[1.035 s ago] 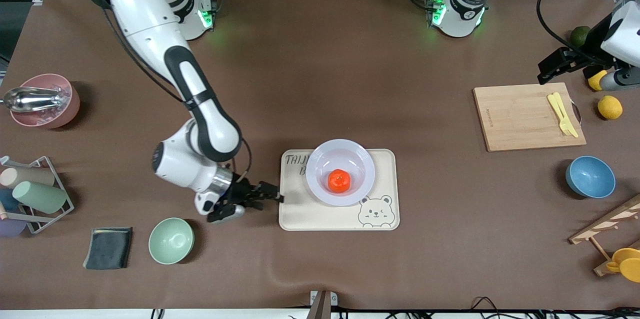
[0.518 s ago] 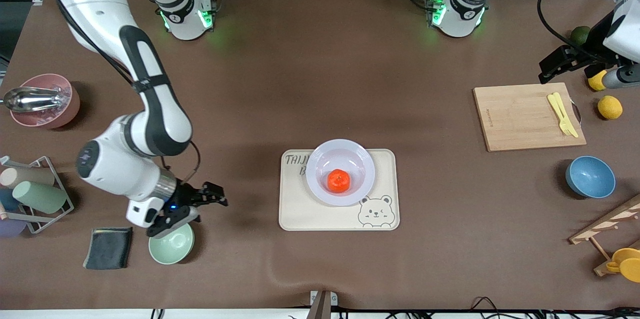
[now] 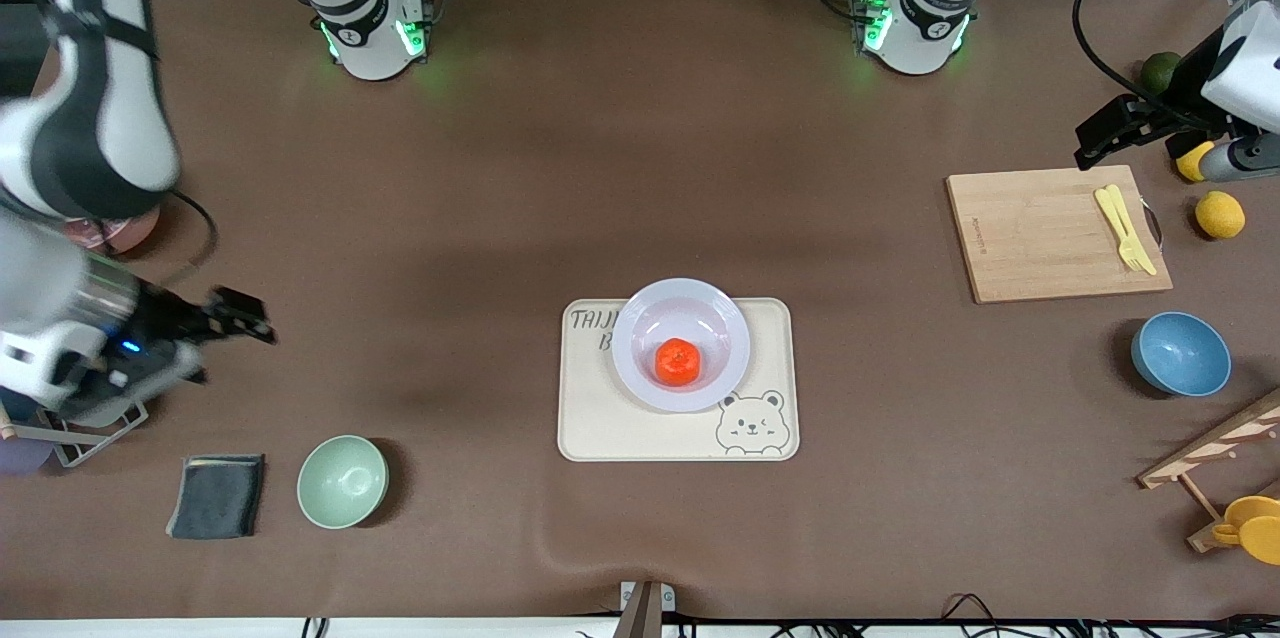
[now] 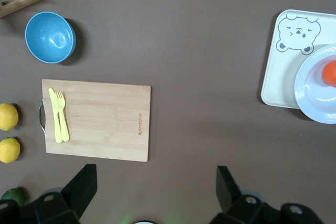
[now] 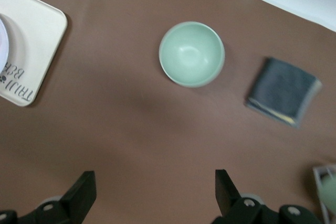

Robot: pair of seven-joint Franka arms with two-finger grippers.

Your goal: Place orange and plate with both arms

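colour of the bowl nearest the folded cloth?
Mint green bowl, beside the dark grey cloth. The right wrist view shows it best.

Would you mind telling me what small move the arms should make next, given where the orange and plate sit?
Probably none beyond parking the arms. The orange sits in the plate, which rests on the bear tray. The right gripper, jaws open and empty, is over the table near the cup rack at the right arm's end; the left gripper, also open and empty, waits above the cutting board.
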